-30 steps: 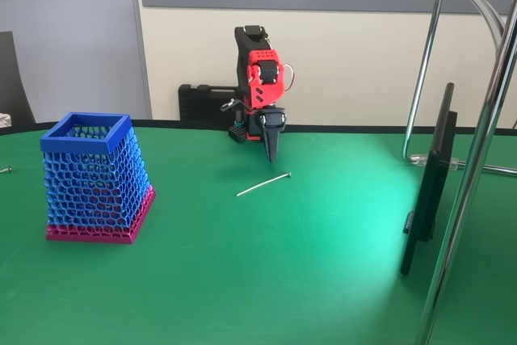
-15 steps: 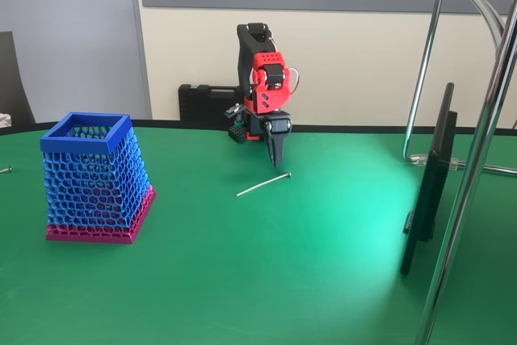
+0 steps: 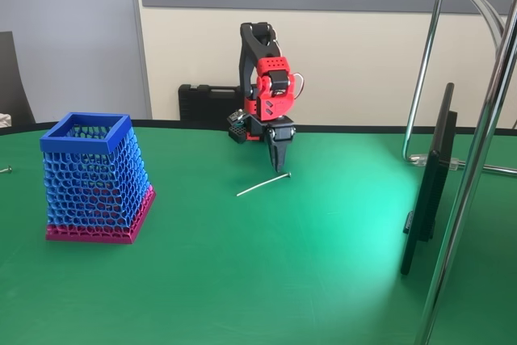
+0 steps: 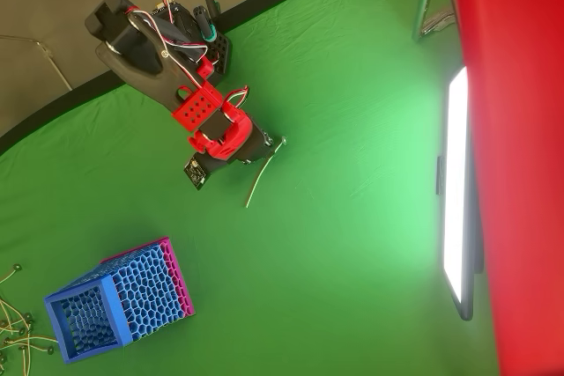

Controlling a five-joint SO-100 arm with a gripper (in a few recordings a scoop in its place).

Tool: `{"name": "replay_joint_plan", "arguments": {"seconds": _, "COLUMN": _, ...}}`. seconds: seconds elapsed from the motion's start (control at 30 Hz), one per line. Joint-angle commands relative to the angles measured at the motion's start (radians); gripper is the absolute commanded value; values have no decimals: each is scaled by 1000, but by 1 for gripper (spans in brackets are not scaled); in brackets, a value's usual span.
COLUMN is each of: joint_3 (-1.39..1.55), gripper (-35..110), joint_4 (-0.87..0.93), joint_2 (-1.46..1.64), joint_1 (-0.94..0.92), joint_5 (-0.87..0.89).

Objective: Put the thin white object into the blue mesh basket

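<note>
Over the last second the arm has leaned forward and carried the gripper (image 3: pixel 279 163) from behind the middle of the thin white object (image 3: pixel 263 185) toward its knobbed end; the tip now hangs just above that end, apart from it. The stick itself has not shifted and the blue mesh basket (image 3: pixel 95 179) stands where it was. Judgement: the approach is being lined up over the knob end and no grasp has begun, so the carry and the drop are all still to do.

The fingers read as pressed together into a single dark wedge in the fixed view, with no gap visible between them; in the overhead view the gripper (image 4: pixel 265 149) is partly covered by the red wrist housing.

The stick is a very slender, slightly curved, rigid white rod lying flat near the middle of the green table (image 3: pixel 323 280), closer to its far edge, well apart from the basket. It offers little height to pinch.

The basket stands near the table's left edge in the fixed view. It is a tapered square of open blue honeycomb mesh with a solid blue rim and a magenta base band, upright and open at the top. The table cover is matte green cloth, slightly creased.
</note>
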State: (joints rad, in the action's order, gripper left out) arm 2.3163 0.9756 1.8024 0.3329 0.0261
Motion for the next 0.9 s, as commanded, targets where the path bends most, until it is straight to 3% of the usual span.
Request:
{"name": "replay_joint_plan", "arguments": {"seconds": 0.0, "joint_3": -49, "gripper": 17, "joint_4": 14, "joint_2": -17, "joint_1": 11, "joint_5": -3}}
{"name": "replay_joint_plan", "arguments": {"seconds": 0.87, "joint_3": -216, "gripper": 17, "joint_4": 55, "joint_2": -225, "joint_1": 23, "joint_5": -31}}
